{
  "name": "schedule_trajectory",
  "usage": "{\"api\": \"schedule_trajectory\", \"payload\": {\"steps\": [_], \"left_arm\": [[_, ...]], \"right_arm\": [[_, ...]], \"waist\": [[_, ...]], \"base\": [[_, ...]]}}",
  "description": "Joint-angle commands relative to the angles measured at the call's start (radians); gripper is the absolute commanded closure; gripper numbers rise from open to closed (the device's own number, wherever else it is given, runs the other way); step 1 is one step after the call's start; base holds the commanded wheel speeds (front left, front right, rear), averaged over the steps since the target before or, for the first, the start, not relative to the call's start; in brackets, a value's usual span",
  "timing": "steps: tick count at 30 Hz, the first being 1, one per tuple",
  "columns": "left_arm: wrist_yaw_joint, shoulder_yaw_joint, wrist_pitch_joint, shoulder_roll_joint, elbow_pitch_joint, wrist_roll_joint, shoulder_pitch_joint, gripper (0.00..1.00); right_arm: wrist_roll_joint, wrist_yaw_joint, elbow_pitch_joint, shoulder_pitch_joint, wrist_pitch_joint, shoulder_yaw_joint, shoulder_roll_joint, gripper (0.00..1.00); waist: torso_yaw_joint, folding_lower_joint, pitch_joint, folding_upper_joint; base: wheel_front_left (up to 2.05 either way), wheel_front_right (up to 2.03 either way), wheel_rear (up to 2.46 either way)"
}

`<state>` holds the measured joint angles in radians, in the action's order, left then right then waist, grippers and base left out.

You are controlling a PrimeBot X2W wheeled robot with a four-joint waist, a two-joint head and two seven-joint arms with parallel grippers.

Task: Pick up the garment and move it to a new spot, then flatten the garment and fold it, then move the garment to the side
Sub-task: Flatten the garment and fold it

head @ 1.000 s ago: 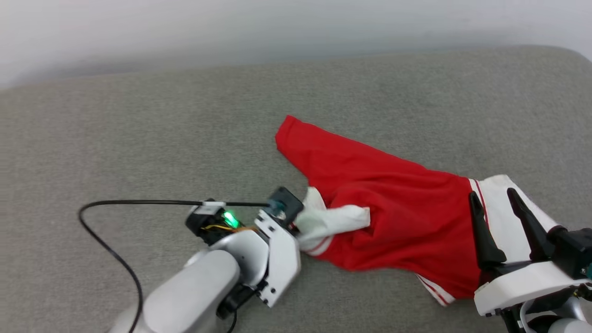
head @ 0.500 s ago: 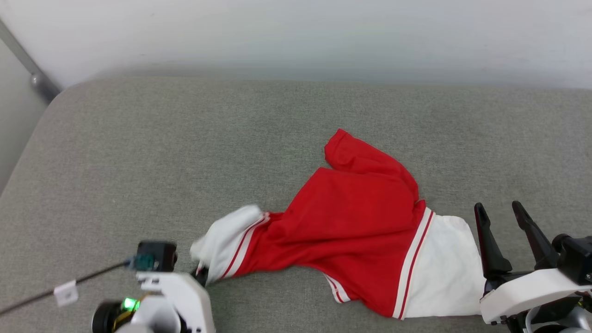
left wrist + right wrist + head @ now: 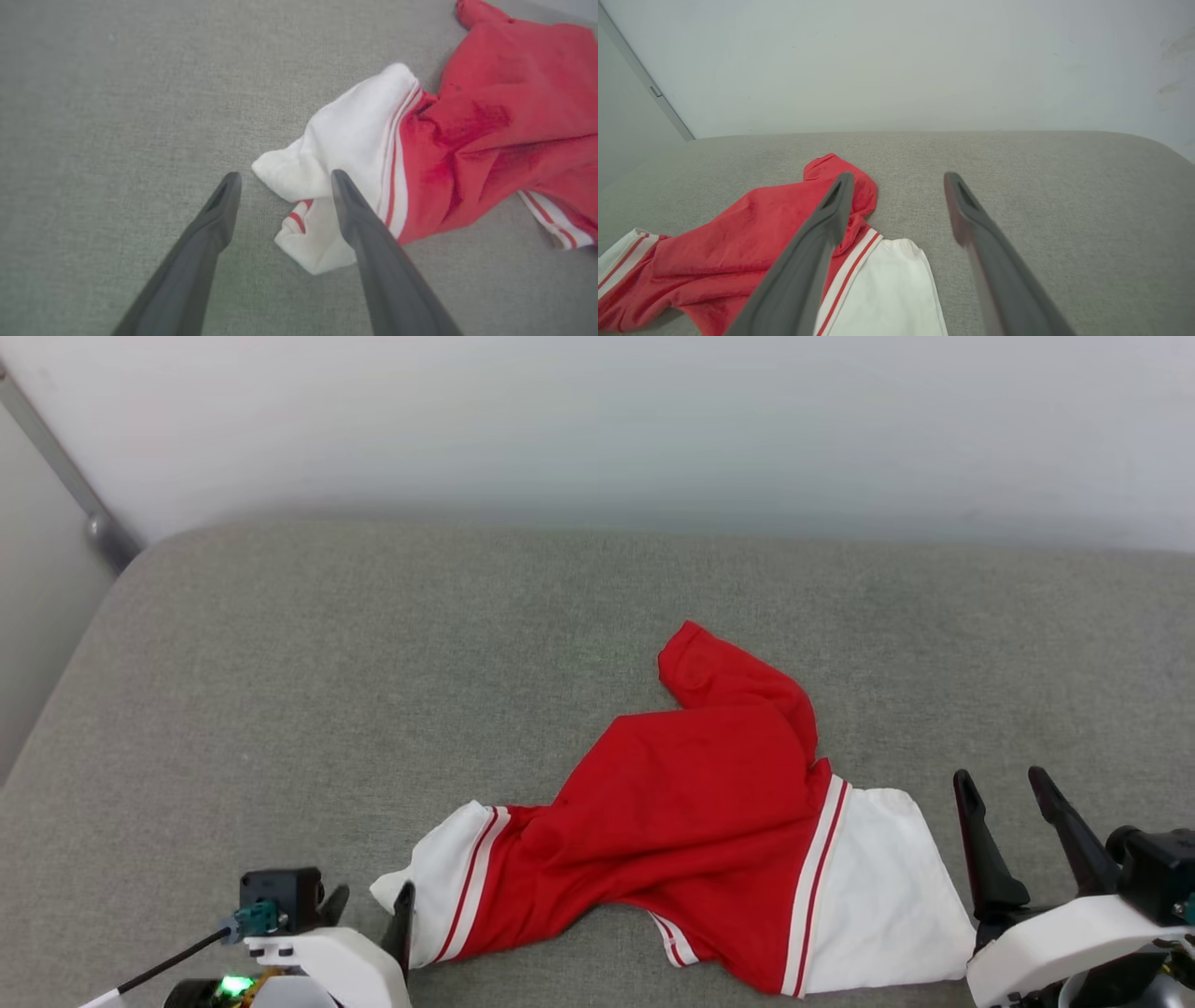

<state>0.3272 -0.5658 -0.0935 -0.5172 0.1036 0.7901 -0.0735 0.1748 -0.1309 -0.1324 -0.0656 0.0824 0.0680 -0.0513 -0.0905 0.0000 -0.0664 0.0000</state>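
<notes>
Here, the garment [image 3: 691, 803] lies on grey upholstery [image 3: 327, 663] before a white wall [image 3: 597, 420].

Plain indoor room, grey upholstered cushion [image 3: 373, 663], bare white wall [image 3: 597, 420]

Garment [image 3: 691, 803]: red jersey, white sleeve panels (red-white stripe trim), lying rumpled and partly bunched on grey cushion surface [image 3: 373, 663].

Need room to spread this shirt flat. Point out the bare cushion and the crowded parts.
Widest bare patch: the cushion left of the garment, from the left gripper back to the wall. A bare strip runs behind the garment along the wall. Crowded: the near edge, where the garment lies between the left gripper and right gripper.
</notes>
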Motion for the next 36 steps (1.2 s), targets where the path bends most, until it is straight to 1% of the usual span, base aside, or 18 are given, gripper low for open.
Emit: {"api": "schedule_trajectory", "payload": {"steps": [1, 3, 4, 11, 15, 17, 18, 20, 22, 25, 28, 36], "left_arm": [[0.005, 0.002, 0.017, 0.003, -0.007, -0.01, -0.013, 0.0], [0.007, 0.004, 0.054, -0.009, -0.02, -0.04, -0.023, 0.0], [0.005, 0.009, 0.1, -0.01, -0.038, -0.064, -0.035, 0.0], [-0.016, 0.02, 0.282, -0.005, -0.097, -0.145, -0.057, 0.0], [-0.025, 0.028, 0.331, 0.008, -0.122, -0.177, -0.059, 0.0], [-0.026, 0.032, 0.342, 0.012, -0.135, -0.192, -0.058, 0.0], [-0.026, 0.033, 0.345, 0.015, -0.141, -0.198, -0.057, 0.0], [-0.026, 0.036, 0.35, 0.02, -0.152, -0.207, -0.056, 0.0], [-0.031, 0.036, 0.352, 0.025, -0.167, -0.218, -0.062, 0.0], [-0.043, 0.037, 0.354, 0.025, -0.183, -0.23, -0.08, 0.0], [-0.047, 0.046, 0.356, 0.033, -0.19, -0.241, -0.098, 0.0], [-0.068, 0.072, 0.36, 0.07, -0.176, -0.25, -0.116, 0.0]], "right_arm": [[-0.007, 0.0, -0.001, -0.012, 0.004, -0.001, 0.001, 0.0], [-0.005, 0.0, -0.003, -0.025, 0.008, -0.003, 0.001, 0.0], [-0.004, 0.0, -0.006, -0.034, 0.013, -0.002, 0.001, 0.0], [0.006, 0.0, -0.021, -0.06, 0.034, 0.006, 0.001, 0.0], [0.024, 0.0, -0.015, -0.072, 0.07, 0.027, 0.001, 0.0], [0.033, 0.0, 0.006, -0.084, 0.135, 0.043, 0.001, 0.0], [0.036, 0.0, 0.025, -0.092, 0.187, 0.053, -0.001, 0.0], [0.054, 0.0, 0.053, -0.082, 0.281, 0.072, -0.025, 0.0], [0.069, 0.0, 0.087, -0.079, 0.378, 0.072, -0.06, 0.0], [0.099, 0.0, 0.116, -0.06, 0.492, 0.058, -0.102, 0.0], [0.121, 0.0, 0.13, -0.032, 0.558, 0.047, -0.133, 0.0], [0.161, 0.0, 0.233, 0.027, 0.681, -0.004, -0.166, 0.0]], "waist": [[0.003, 0.0, 0.018, 0.0], [0.007, 0.0, 0.035, 0.0], [0.012, 0.0, 0.05, 0.0], [0.026, 0.0, 0.073, 0.0], [0.027, 0.0, 0.077, 0.0], [0.024, 0.0, 0.077, 0.0], [0.022, 0.0, 0.076, 0.0], [0.015, 0.0, 0.072, 0.0], [0.001, 0.0, 0.059, 0.0], [-0.024, 0.0, 0.024, 0.0], [-0.048, 0.0, -0.015, 0.0], [-0.088, 0.0, -0.092, 0.0]], "base": [[0.0, 0.0, 0.0], [0.0, 0.0, 0.0], [0.0, 0.0, 0.0], [0.0, 0.0, 0.0], [0.0, 0.0, 0.0], [0.0, 0.0, 0.0], [0.0, 0.0, 0.0], [0.0, 0.0, 0.0], [0.0, 0.0, 0.0], [0.0, 0.0, 0.0], [0.0, 0.0, 0.0], [0.0, 0.0, 0.0]]}}
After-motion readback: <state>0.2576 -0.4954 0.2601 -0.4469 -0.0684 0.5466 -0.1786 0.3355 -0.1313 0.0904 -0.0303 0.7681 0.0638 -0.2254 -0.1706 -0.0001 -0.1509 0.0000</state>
